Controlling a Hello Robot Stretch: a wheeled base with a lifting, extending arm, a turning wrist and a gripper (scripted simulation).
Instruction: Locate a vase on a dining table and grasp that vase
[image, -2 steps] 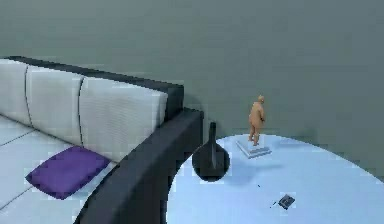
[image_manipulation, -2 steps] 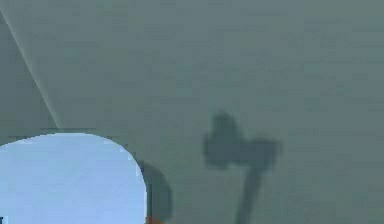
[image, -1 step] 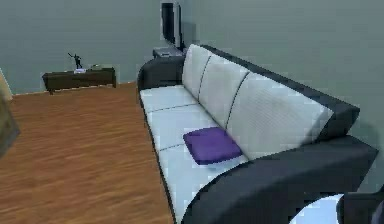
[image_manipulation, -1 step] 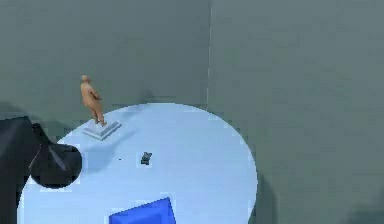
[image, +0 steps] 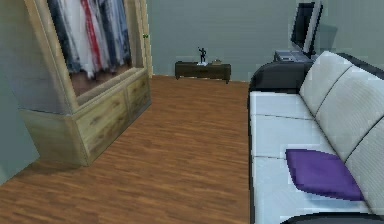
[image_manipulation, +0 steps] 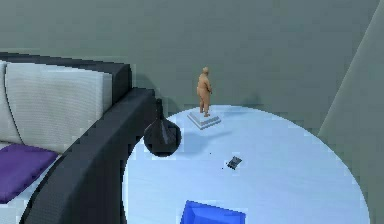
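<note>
Though beside the sofa (image_manipulation: 98, 152), dark vase (image_manipulation: 161, 138) on round table (image_manipulation: 295, 175) near 1 statuette (image_manipulation: 205, 92); fingers' state unclear.

The robot's base faces down the wooden floor (image: 170, 140), with the sofa (image: 300, 120) close along the forward view's right. Its arm side is turned toward the round table (image_manipulation: 290, 150). The pose of its arm, wrist and gripper cannot be told.
</note>
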